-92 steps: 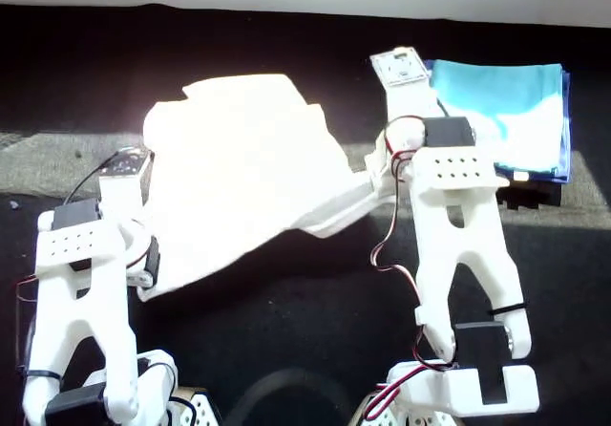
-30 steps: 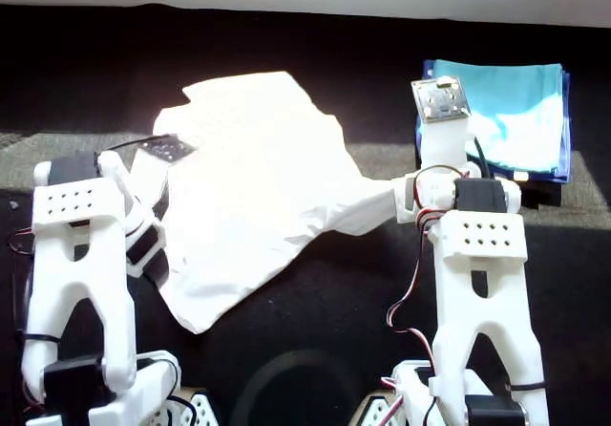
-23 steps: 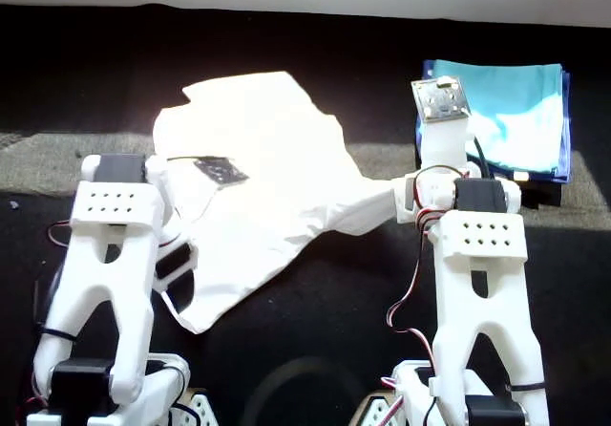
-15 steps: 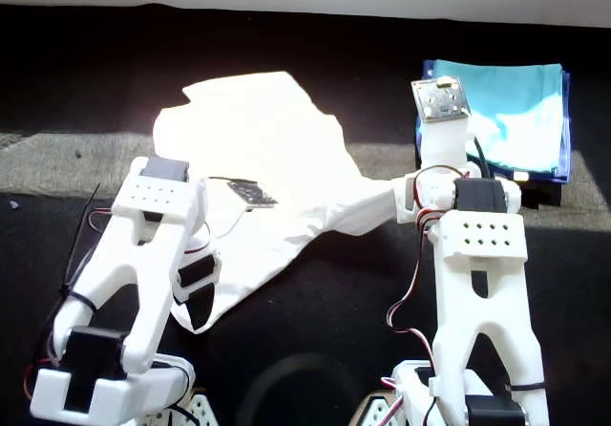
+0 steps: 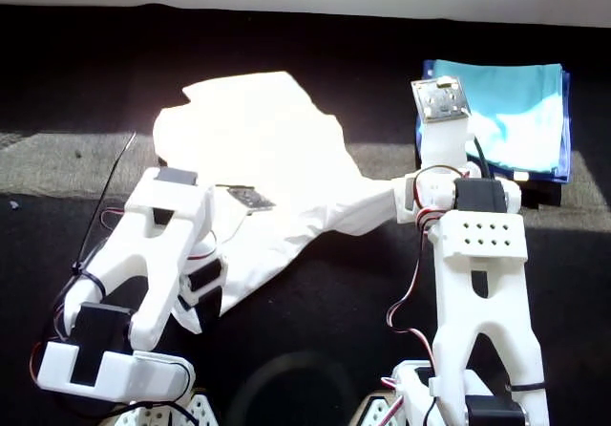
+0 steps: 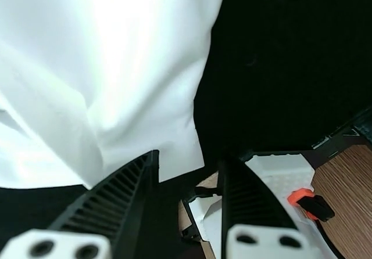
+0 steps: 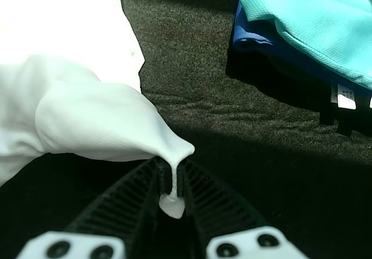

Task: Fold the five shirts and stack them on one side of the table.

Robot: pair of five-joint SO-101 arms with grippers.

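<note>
LEFT: left pincer [image 6: 189, 160] part open, nothing held, poised over the near hem corner of the white shirt [image 5: 258, 159] | RIGHT: right pincer [image 7: 170, 169] clamped on a pinch of cloth, drawn toward the right edge | SHIRT: sprawled mid-worktop [image 5: 334, 292], running far-middle to near-left | STACK: folded stack [image 5: 496, 116] by the far right corner | CALL: left arm looks nearer that loose corner

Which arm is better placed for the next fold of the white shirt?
Right: the right gripper is shut on a corner of the white shirt. The left gripper is open, holding nothing.
</note>
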